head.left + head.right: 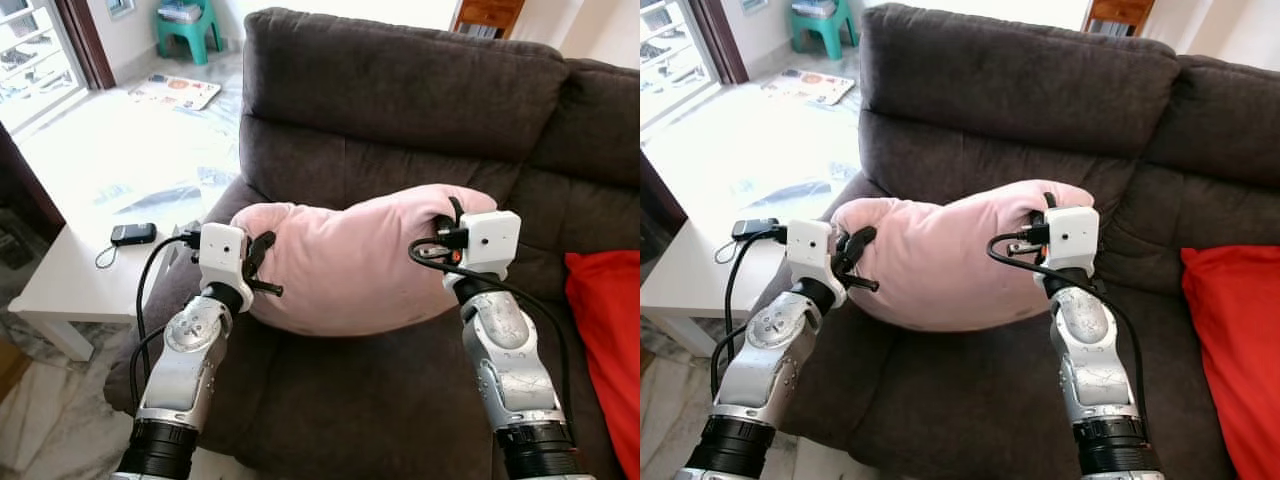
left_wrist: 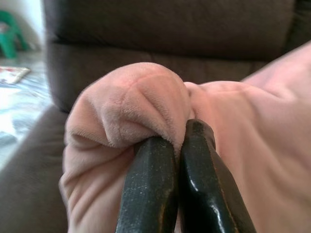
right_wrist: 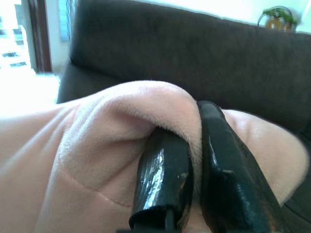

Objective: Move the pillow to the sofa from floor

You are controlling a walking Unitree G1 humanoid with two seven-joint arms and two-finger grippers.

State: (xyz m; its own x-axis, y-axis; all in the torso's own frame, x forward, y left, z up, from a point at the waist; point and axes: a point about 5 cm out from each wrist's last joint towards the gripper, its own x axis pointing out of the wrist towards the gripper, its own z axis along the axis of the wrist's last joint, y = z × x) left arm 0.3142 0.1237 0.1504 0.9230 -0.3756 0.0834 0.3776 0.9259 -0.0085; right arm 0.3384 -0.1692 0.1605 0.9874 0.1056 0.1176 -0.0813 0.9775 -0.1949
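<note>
The pink pillow [image 1: 350,262] hangs mid-frame over the sofa [image 1: 400,90] seat, sagging between its pinched ends. The left gripper [image 2: 177,145] and right gripper [image 3: 194,141] each clamp a fold of plush. It looks light and soft, so bunched corners give the surest hold.

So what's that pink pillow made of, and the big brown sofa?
The pink pillow looks like soft, velvety plush: it has a fuzzy matte nap and bunches into folds where the left pincer and right pincer pinch it. The brown sofa seems to be a suede-like or microfibre fabric, dull with a fine grain, though I can't be sure.
</note>
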